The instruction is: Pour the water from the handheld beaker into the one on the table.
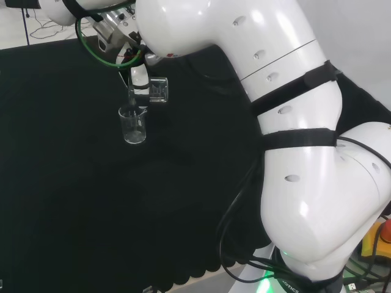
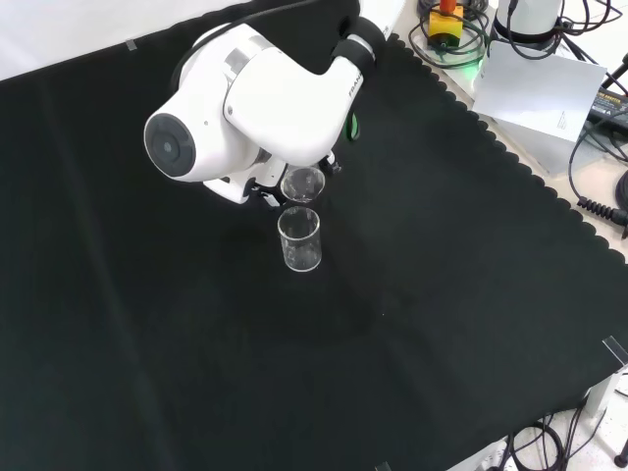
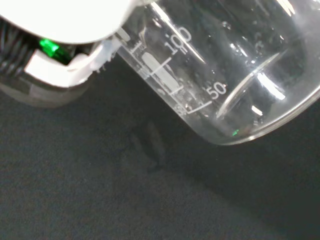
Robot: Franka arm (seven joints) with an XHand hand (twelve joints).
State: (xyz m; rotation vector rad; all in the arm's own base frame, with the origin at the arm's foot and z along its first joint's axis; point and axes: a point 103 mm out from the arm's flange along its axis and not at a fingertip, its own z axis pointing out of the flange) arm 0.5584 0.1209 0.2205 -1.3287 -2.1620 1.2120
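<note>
Above the table beaker (image 2: 299, 238), tilted handheld beaker (image 3: 220, 75) (apparently graduated, printed scale).

Bare cloth (image 2: 442, 294) all round standing beaker (image 2: 300, 239); held beaker (image 2: 302, 184) just above.

My cameras: head view looked over the white arm link (image 1: 305, 152); front view faced down on the black cloth (image 2: 442, 294), shared by both; wrist view sat close.
</note>
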